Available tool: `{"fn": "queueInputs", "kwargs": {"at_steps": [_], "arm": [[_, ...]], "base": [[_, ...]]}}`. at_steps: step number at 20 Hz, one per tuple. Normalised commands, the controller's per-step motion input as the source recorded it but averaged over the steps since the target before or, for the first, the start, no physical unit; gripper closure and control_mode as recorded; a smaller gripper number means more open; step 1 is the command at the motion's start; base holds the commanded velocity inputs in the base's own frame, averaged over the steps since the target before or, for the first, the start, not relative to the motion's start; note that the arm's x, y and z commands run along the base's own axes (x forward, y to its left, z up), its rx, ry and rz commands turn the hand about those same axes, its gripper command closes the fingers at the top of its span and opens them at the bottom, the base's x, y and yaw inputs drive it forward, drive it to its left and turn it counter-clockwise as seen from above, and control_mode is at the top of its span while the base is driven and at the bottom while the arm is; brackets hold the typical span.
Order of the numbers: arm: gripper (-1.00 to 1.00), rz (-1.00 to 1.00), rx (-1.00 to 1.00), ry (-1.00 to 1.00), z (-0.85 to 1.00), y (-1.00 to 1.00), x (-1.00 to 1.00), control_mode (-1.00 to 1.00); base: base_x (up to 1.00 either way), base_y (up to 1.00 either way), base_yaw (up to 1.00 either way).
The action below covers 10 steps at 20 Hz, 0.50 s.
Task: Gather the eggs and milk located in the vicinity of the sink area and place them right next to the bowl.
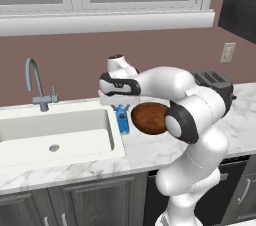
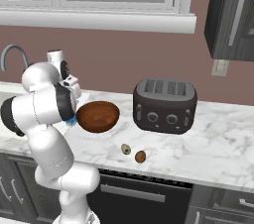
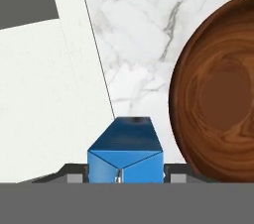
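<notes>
You see the sink [image 1: 60,135] left, the toaster [image 2: 164,105] right, the bowl [image 1: 150,118] between. Your gripper [image 1: 120,106] clamps the milk [image 1: 122,121] between sink rim and bowl. Both eggs [image 2: 134,153] lie before the toaster.

Your arm hides most of the milk [image 1: 122,120], the bowl [image 3: 218,89] runs off the hand view's right edge.
</notes>
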Motion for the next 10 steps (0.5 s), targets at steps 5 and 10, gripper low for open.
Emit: {"fn": "queueInputs", "kwargs": {"at_steps": [5,10], "arm": [[1.00,0.01,0.00,-0.09,-0.09,-0.09,0.01,-1.00],[1.00,0.03,0.00,0.00,-0.21,-0.03,0.00,-1.00]], "base": [[0.00,0.00,0.00],[0.00,0.00,0.00]]}}
